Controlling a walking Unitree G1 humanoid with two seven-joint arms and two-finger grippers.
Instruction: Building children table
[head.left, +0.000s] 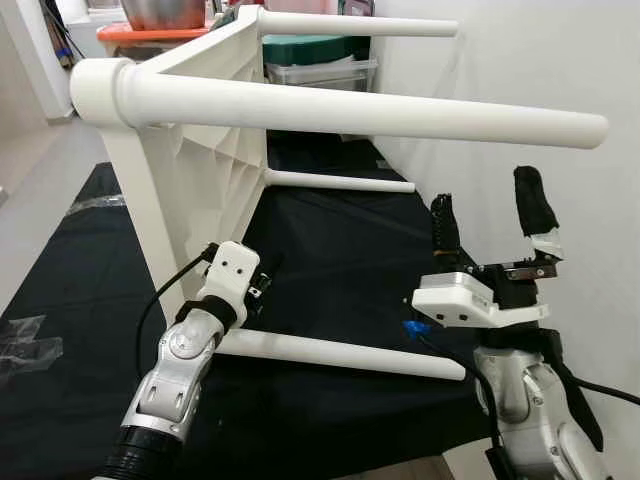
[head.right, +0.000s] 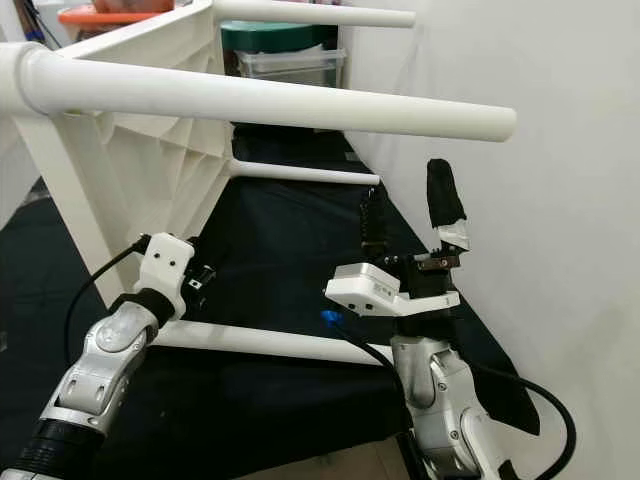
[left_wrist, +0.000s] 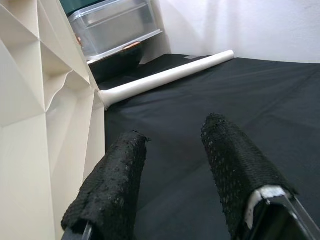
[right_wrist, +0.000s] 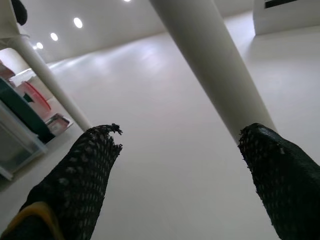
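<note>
A white children's table lies on its side on a black cloth, ribbed underside facing right, with its legs sticking out sideways. The near upper leg crosses the view; the near lower leg lies on the cloth. My left gripper is open just above that lower leg's base, close to the underside, with nothing between its fingers. The far lower leg lies ahead of it. My right gripper points upward, open and empty, under the upper leg.
A white wall stands close on the right. Clear storage boxes sit at the back behind the table. An orange tray with a metal bowl is at the far left. Bare floor lies to the left of the cloth.
</note>
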